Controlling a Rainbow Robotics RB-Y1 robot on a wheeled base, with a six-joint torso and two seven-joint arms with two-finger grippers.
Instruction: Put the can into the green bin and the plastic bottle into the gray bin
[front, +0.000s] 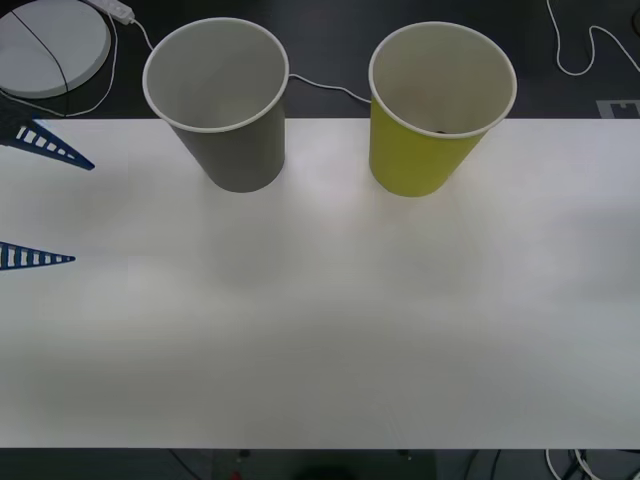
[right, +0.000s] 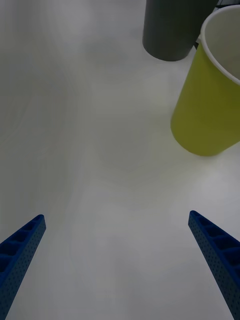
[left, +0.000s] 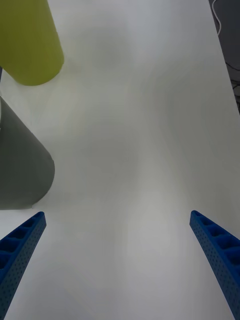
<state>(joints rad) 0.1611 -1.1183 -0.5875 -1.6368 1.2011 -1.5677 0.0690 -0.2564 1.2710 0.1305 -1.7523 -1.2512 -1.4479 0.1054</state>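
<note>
From the front, you see the big gray paper cup (front: 218, 100) and big yellow-green paper cup (front: 438, 105) at the white table's (front: 320, 330) far edge. The left gripper (front: 35, 205) is spread wide at the left edge.

Right wrist: your right gripper (right: 117, 260) is apart, near the green cup (right: 207, 100).

Left wrist: wide bare table ahead.

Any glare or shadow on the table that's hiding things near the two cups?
Front view: soft bright patch on the white table between the gray bin and the green bin, faint shadows beneath both; nothing hidden. Right wrist view: table dim and grayish, open right claw. Left wrist view: even light, open left claw.
</note>
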